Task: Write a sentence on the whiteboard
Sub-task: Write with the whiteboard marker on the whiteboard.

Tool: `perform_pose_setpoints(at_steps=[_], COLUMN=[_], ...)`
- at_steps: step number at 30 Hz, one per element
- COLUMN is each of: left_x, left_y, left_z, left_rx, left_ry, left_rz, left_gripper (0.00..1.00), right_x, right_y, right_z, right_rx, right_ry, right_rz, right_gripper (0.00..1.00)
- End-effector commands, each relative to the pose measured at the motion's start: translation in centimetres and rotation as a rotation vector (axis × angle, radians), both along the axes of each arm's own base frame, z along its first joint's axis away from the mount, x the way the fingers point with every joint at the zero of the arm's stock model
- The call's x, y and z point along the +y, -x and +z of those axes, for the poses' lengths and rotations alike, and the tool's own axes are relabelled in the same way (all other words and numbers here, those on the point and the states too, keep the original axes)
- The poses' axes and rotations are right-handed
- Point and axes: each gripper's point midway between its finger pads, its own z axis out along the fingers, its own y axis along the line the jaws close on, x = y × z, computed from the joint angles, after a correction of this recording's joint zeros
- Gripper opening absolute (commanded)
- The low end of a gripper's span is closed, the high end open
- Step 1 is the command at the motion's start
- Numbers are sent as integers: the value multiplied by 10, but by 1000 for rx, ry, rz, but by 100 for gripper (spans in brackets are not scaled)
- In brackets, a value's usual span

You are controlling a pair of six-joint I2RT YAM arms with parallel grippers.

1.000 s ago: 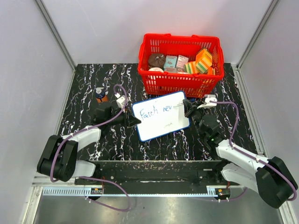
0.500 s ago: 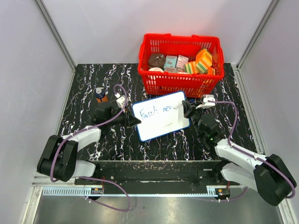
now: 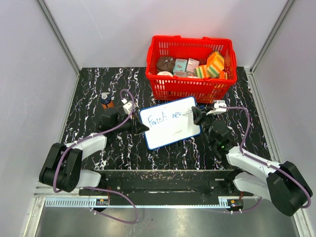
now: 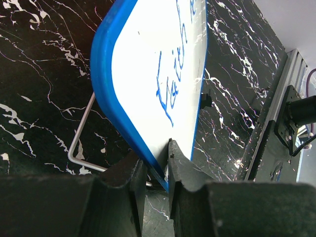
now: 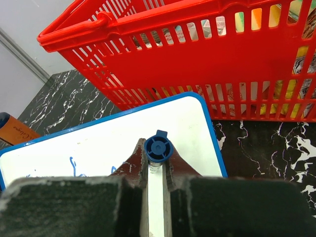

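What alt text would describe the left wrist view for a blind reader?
The left gripper clamps the edge of a flat white whiteboard with a blue frame, bearing blue handwritten marker words, above a black marbled table.

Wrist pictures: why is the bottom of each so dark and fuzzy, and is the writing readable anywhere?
Left wrist: the left claw is too near the lens and blurs; the writing on the whiteboard is sharp but steeply foreshortened. Right wrist: right claw equally soft, marker cap and basket crisp. Top view: even light, sharp, writing small.
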Motion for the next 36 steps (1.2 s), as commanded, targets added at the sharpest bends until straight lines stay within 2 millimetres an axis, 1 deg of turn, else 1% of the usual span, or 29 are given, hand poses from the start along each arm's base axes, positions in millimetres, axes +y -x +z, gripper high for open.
perform_pose_setpoints(at_steps=[1,10,20,28,36], left_x=[14,14,14,14,14], left_y=[-23,-23,-23,-23,-23], left_z=[-3,-3,-2,-3,-3], left_rx=[-146,-145,-148,-144,-146], left_ry=[-108,-108,-107,-107,-106], left_rz=[54,53,55,53,54], left_gripper=[0,0,0,0,0], right_x=[5,7,-6,-12,-11], right_y=[-5,-6,-9,-10,-10], right_z=[25,24,22,28,34], right_rx=[-63,-60,-53,-68,-78], right_ry=[-57,-51,-31,-33,-39], right_rz=[16,18,-47,-80,-80], right_gripper=[0,0,0,0,0])
